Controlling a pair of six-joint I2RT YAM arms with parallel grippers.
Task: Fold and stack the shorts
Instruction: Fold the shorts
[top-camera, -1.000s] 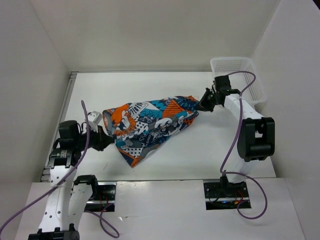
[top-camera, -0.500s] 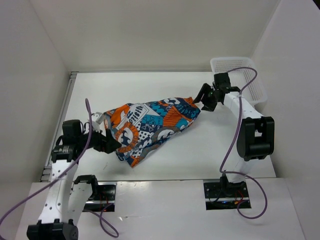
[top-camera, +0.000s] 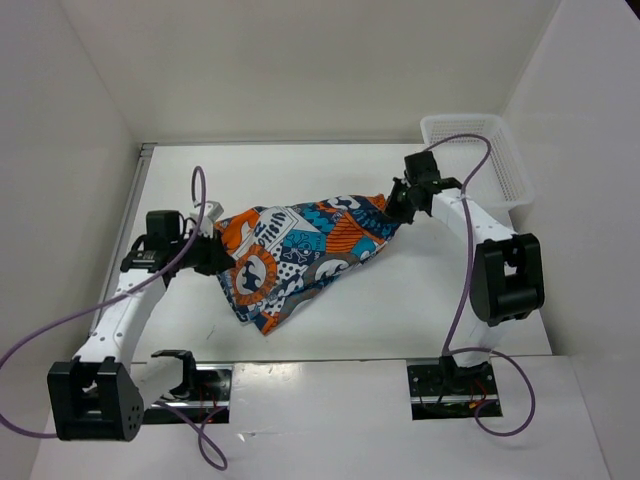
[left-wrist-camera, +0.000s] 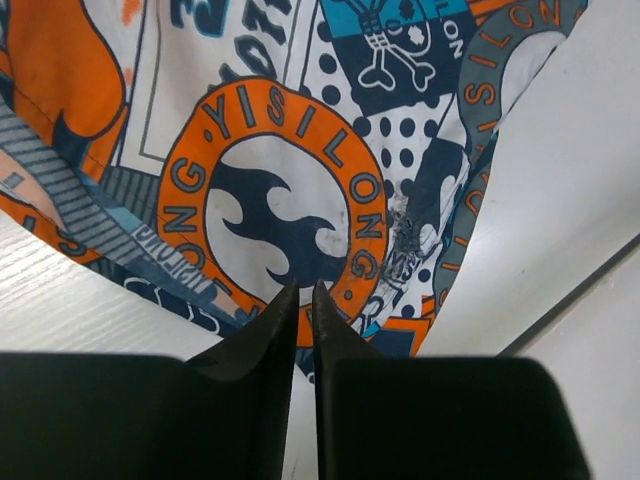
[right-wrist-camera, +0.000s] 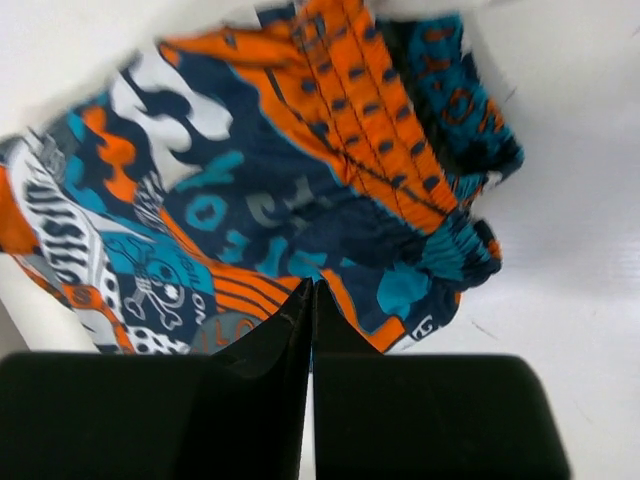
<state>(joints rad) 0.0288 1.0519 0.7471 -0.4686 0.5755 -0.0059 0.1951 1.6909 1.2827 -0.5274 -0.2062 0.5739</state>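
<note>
The shorts lie bunched and partly folded in the middle of the table, their patchwork print of blue, teal, orange and white facing up. My left gripper is at their left edge. In the left wrist view its jaws stand together with only a thin slit, tips over an orange ring print, and no cloth shows between them. My right gripper is at the gathered waistband end. In the right wrist view its jaws are shut, tips above the fabric, which looks slightly blurred.
A white mesh basket stands at the back right corner, just behind the right arm. White walls close in the table on the left, back and right. The table's front edge runs just below the shorts' lowest corner.
The shorts' left part shifted toward the front, then stayed put. My left gripper has moved toward the back beside their left edge. My right gripper closed and shifted slightly left at the waistband.
</note>
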